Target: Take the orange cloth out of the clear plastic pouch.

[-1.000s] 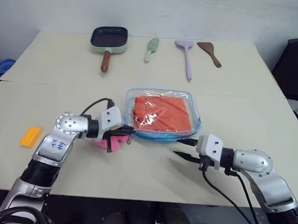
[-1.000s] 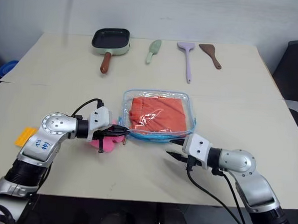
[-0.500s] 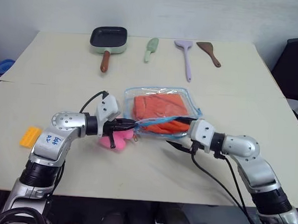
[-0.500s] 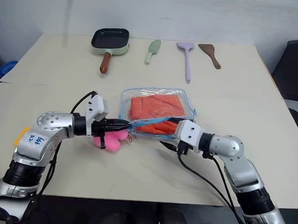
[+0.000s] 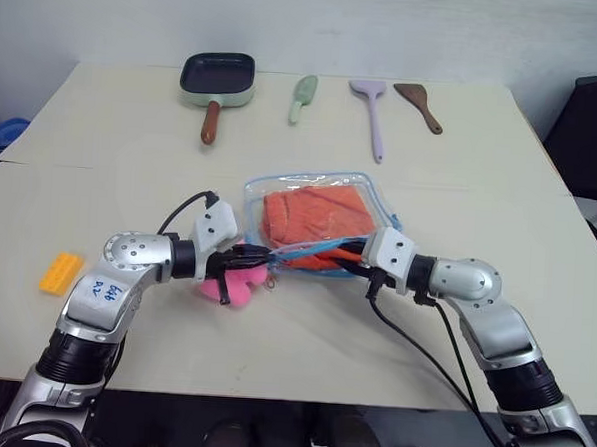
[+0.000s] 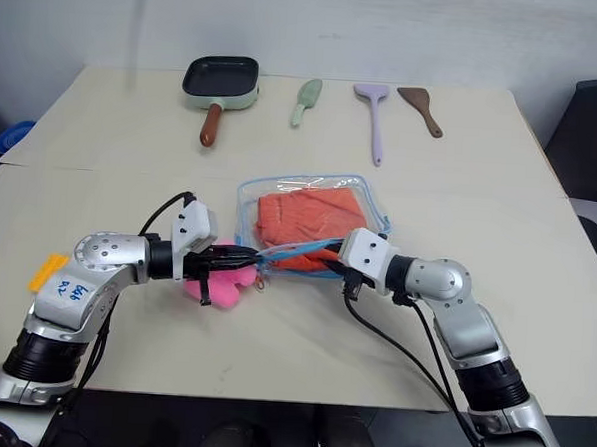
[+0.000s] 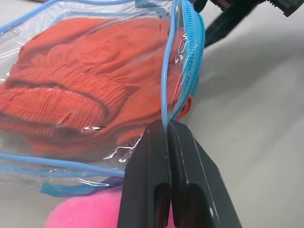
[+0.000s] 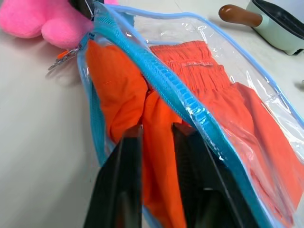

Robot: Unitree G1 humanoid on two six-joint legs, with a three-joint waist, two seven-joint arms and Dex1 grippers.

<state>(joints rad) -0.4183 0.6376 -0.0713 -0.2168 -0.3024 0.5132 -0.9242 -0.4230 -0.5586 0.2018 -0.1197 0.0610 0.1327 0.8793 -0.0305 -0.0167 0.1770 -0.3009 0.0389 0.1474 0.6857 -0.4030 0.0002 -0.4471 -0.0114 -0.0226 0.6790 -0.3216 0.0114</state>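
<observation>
Lighting's pretty even and bright, soft overhead stuff, so the tabletop (image 5: 460, 202) only gets faint, short shadows under the arms and the utensils. Small white glints of glare on the clear plastic pouch (image 7: 95, 28), easiest to spot in the wrist views. Head views are sharp enough. Up close, the left claw (image 7: 167, 130) looks dark and a bit soft.

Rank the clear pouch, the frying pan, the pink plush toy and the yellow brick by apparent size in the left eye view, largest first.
1. clear pouch
2. frying pan, though it sits farther from the camera, so it may really be closer in size to the pouch
3. pink plush toy, partly hidden behind the left arm
4. yellow brick
</observation>
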